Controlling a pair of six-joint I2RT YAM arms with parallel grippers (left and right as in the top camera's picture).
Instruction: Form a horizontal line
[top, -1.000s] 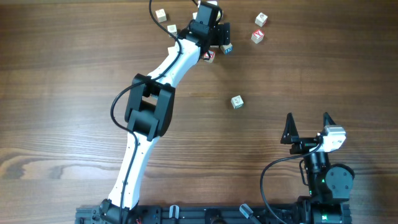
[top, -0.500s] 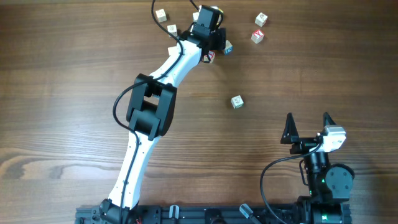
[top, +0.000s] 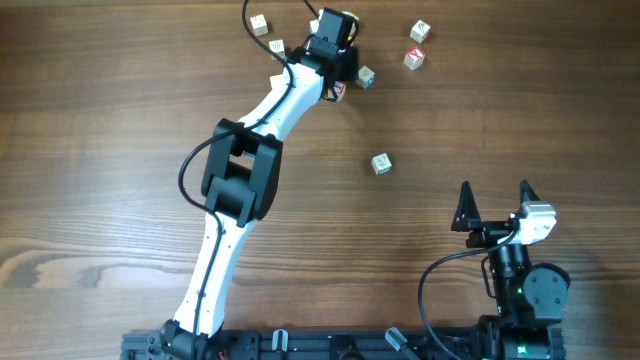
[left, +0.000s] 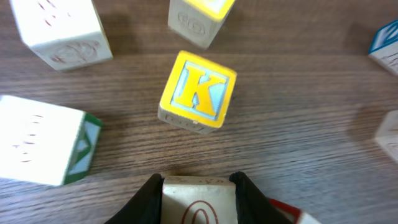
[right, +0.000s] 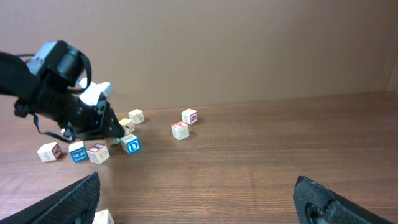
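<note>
Small pale wooden cubes lie scattered at the far side of the table; no horizontal line of them shows in any view. My left gripper (top: 345, 70) reaches into a cluster there. In the left wrist view its jaws (left: 199, 183) press both sides of a cube with a red mark (left: 199, 202). Just beyond it sits a yellow K cube (left: 198, 91), apart from the held one. My right gripper (top: 495, 190) hangs open near the front right, with nothing between its fingers (right: 74, 199).
Loose cubes surround the left gripper: a green-edged one (left: 43, 140), a white one (left: 59, 28), a yellow-topped one (left: 199, 18). Two red-marked cubes (top: 414, 59) (top: 420, 32) lie further right. A lone cube (top: 381, 164) sits mid-table, and a blue D cube (right: 130, 144) near the cluster.
The left jaws have closed in from wide open onto the red-marked cube, and the left wrist shifted slightly. The right arm has not moved.
</note>
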